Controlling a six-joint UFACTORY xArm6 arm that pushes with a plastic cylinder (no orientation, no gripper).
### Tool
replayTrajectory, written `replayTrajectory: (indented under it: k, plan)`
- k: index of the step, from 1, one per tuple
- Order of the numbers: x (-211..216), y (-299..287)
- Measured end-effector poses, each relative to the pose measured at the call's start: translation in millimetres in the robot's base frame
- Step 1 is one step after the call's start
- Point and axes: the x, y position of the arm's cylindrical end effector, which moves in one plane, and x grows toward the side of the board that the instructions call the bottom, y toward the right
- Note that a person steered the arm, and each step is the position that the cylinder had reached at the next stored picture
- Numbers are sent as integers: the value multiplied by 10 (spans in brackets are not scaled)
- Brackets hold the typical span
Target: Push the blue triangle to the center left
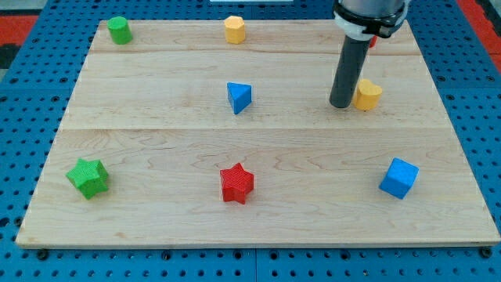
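Note:
The blue triangle (239, 97) lies on the wooden board (156, 133), a little above the board's middle. My tip (340, 104) rests on the board to the triangle's right, well apart from it. The tip stands right next to a yellow block (367, 94), just to that block's left. The dark rod rises from the tip to the view's top.
A green cylinder (119, 30) sits at the top left and a yellow hexagonal block (234, 29) at the top middle. A green star (87, 177) is at the bottom left, a red star (236, 183) at the bottom middle, a blue cube (399, 178) at the bottom right.

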Motion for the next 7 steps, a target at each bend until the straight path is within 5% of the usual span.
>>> replayTrajectory:
  k: [2, 3, 5, 7]
  plan:
    - [-208, 342]
    - [-112, 48]
    - [-97, -1490]
    - [-84, -1731]
